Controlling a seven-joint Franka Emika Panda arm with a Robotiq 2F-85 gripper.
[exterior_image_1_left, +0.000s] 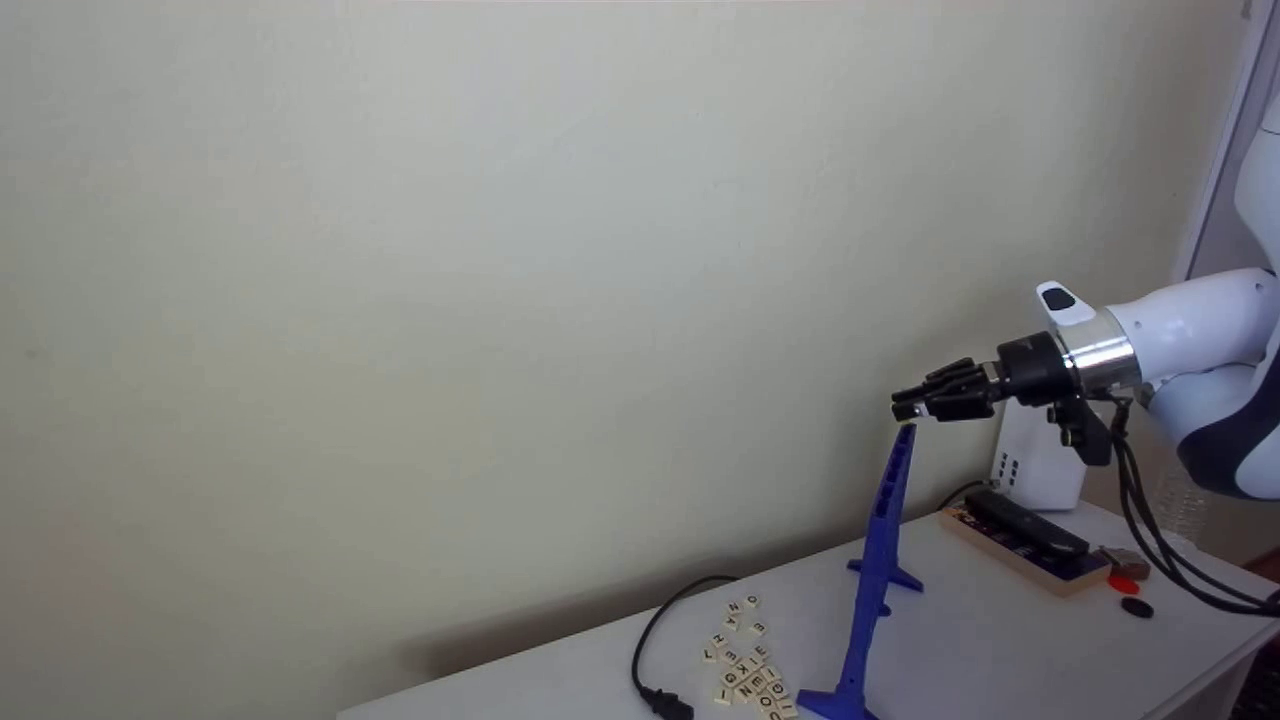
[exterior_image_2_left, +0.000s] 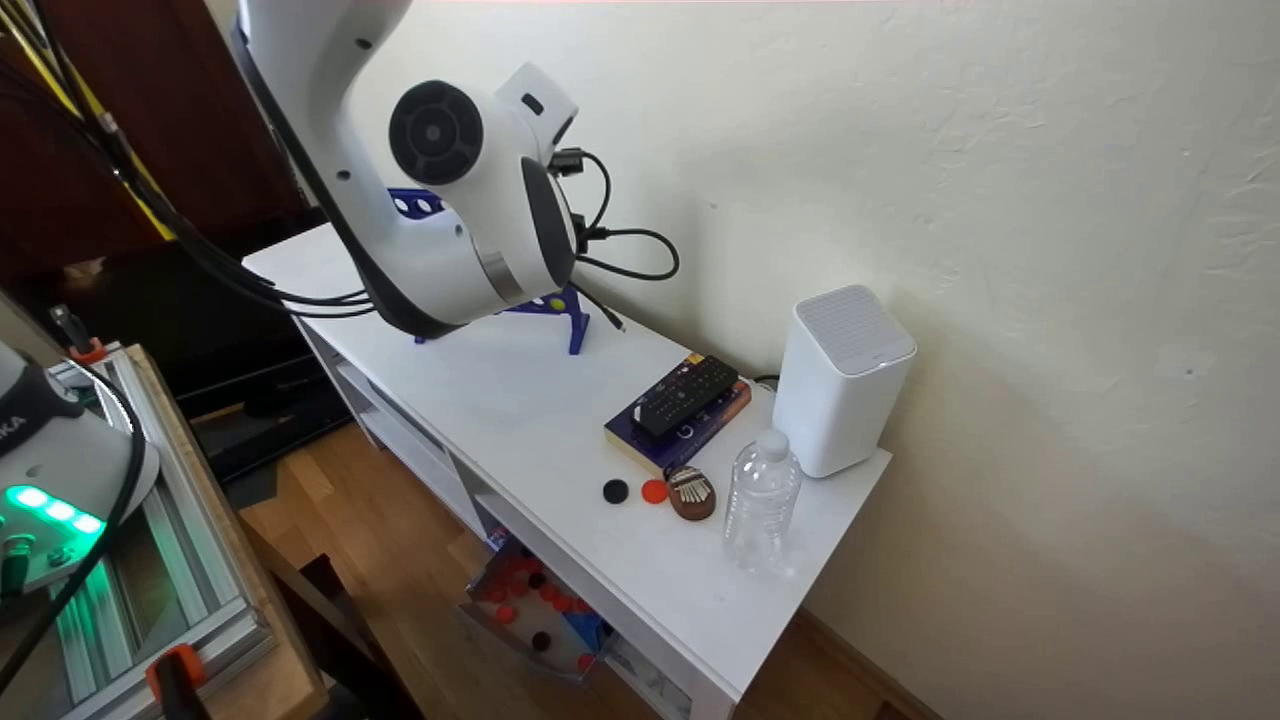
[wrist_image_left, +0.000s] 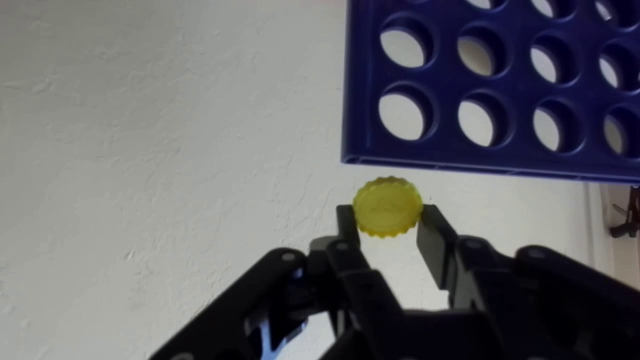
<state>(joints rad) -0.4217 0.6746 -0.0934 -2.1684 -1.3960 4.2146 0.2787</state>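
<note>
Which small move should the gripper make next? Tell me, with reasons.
Probably nudge the yellow disc inward along the blue rack before lowering: the gripper pinches it just clear of the rack, its centre seemingly outward of the end column's.

A white table (exterior_image_2_left: 500, 400) with shelves stands along a plain pale wall (exterior_image_2_left: 1050, 250), on brown wooden floor (exterior_image_2_left: 400, 510).

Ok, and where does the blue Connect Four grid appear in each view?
In an exterior view: the blue Connect Four grid stands on the white tabletop, lower right, seen nearly end-on.
In an exterior view: the grid is left of centre, upper half, partly hidden behind the robot arm.
In the wrist view: the grid fills the upper right corner.
Shared landmark: the pale wall, visible in all three.
</note>
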